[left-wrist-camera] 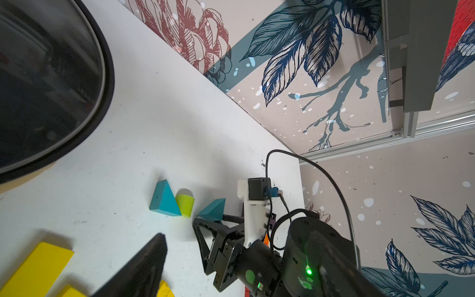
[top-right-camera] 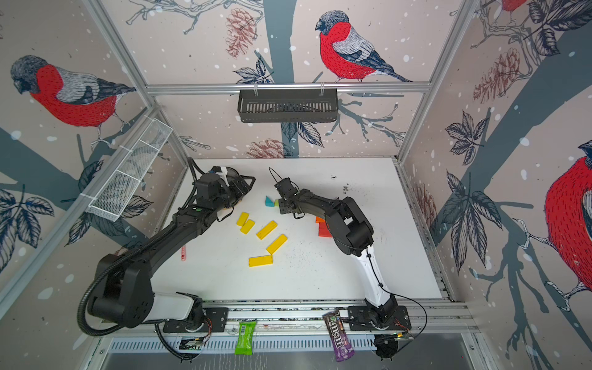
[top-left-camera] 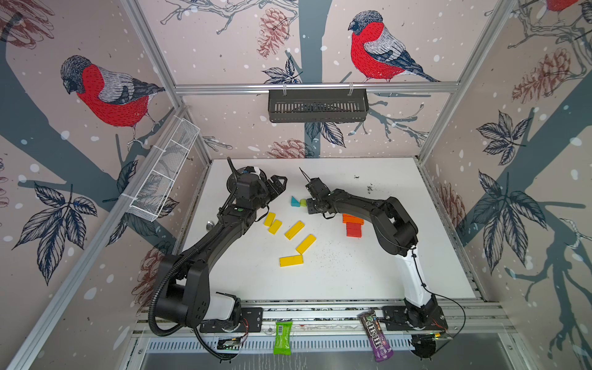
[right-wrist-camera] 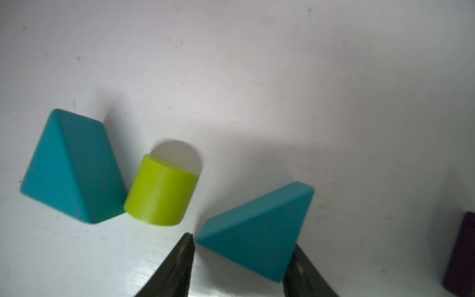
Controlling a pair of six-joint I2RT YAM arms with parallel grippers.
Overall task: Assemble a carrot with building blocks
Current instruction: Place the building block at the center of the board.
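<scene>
A teal triangle lies on the white table between the fingers of my right gripper. The jaws stand open, with a small gap showing at one finger. Beside it are a lime-green block and another teal triangle, both also visible in a top view, the block and the triangle. Several yellow bars lie mid-table. Orange and red bars sit by the right arm. My left gripper hovers open and empty, left of the triangles.
A pot with a dark lid stands close beside the left gripper. A purple block lies near the right gripper. A white mesh basket hangs on the left wall and a black one on the back. Candy packs lie on the front rail.
</scene>
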